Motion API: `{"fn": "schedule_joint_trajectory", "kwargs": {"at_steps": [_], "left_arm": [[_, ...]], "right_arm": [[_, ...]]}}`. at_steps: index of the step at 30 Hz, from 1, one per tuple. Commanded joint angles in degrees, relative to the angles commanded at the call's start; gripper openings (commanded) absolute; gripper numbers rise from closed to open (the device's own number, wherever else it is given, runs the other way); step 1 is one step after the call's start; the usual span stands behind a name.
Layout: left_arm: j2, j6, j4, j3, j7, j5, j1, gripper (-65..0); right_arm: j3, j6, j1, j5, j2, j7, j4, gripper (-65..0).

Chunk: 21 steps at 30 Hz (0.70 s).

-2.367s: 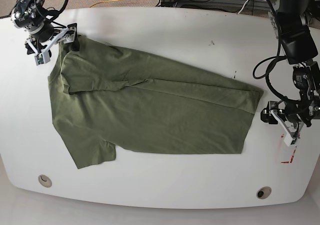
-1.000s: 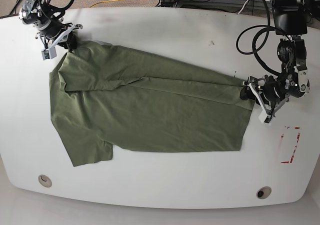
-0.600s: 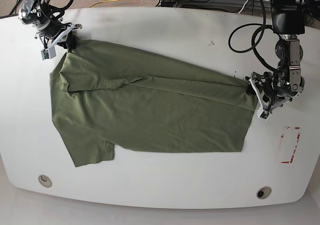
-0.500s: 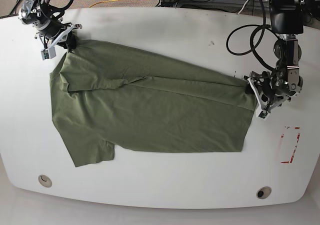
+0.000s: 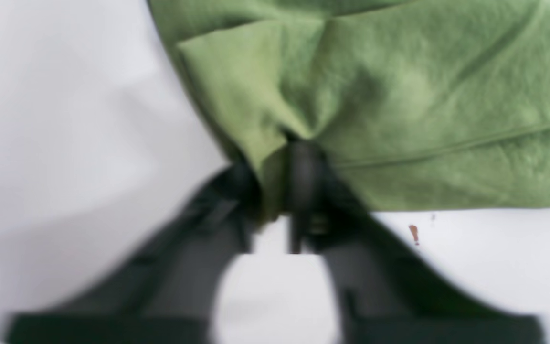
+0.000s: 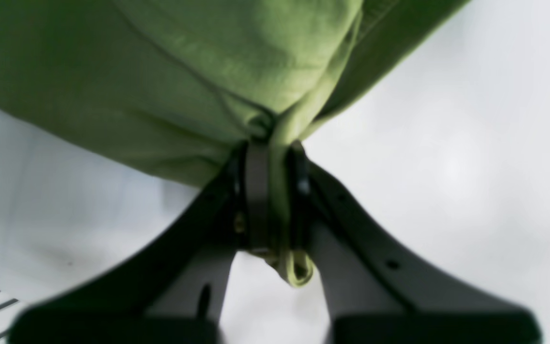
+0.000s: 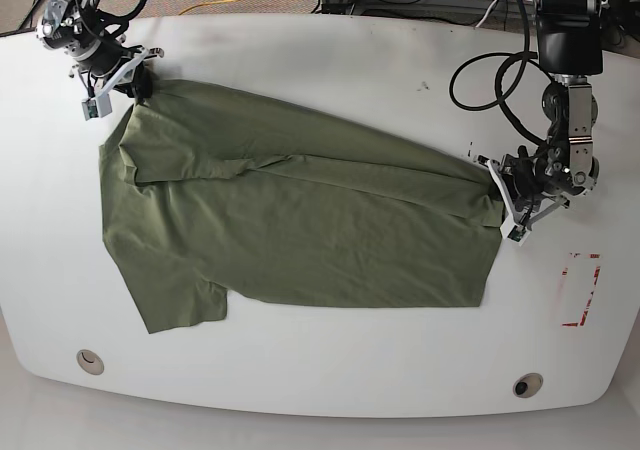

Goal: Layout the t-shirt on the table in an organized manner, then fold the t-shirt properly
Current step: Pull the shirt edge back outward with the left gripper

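Shirt (image 7: 300,220) lay spread across the middle of the table (image 7: 330,60), mostly flat but skewed, one sleeve sticking out at the near-left side. Held at two opposite corners, probably to pull the cloth taut and square it up ahead of folding. Right gripper (image 7: 135,78) clamped on a bunched bit of the far-left corner; in the right wrist view (image 6: 270,191) jaws nearly closed, with a fold of fabric pinched between them and a loop poking out below. Left gripper (image 7: 505,202) closed on the right-hand edge; in the left wrist view (image 5: 275,186) fingers tight around a gathered pleat, though blurred. Cloth ran from each grip toward the table's middle. Layout judged unfinished: upper layer folded over, wrinkled diagonally.
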Motion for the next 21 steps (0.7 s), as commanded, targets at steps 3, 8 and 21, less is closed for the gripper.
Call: {"fn": "schedule_joint_trajectory", "kwargs": {"at_steps": [3, 8, 21], "left_arm": [[-0.2, 0.0, 3.6, -0.7, 0.2, 0.1, 2.7, -64.3], [-0.2, 0.0, 12.0, -3.4, 5.3, 0.3, 7.9, -64.3], [-1.6, 0.0, 30.2, -7.3, 13.4, 0.1, 23.0, -64.2]], "right_arm": [[0.0, 0.00, -0.2, 0.0, 1.2, 0.0, 0.4, -65.0], [0.0, 0.00, -0.5, -0.1, 3.7, -0.1, 0.4, -65.0], [0.0, 0.00, -6.6, 0.4, 8.7, -0.1, 0.9, -65.0]]}}
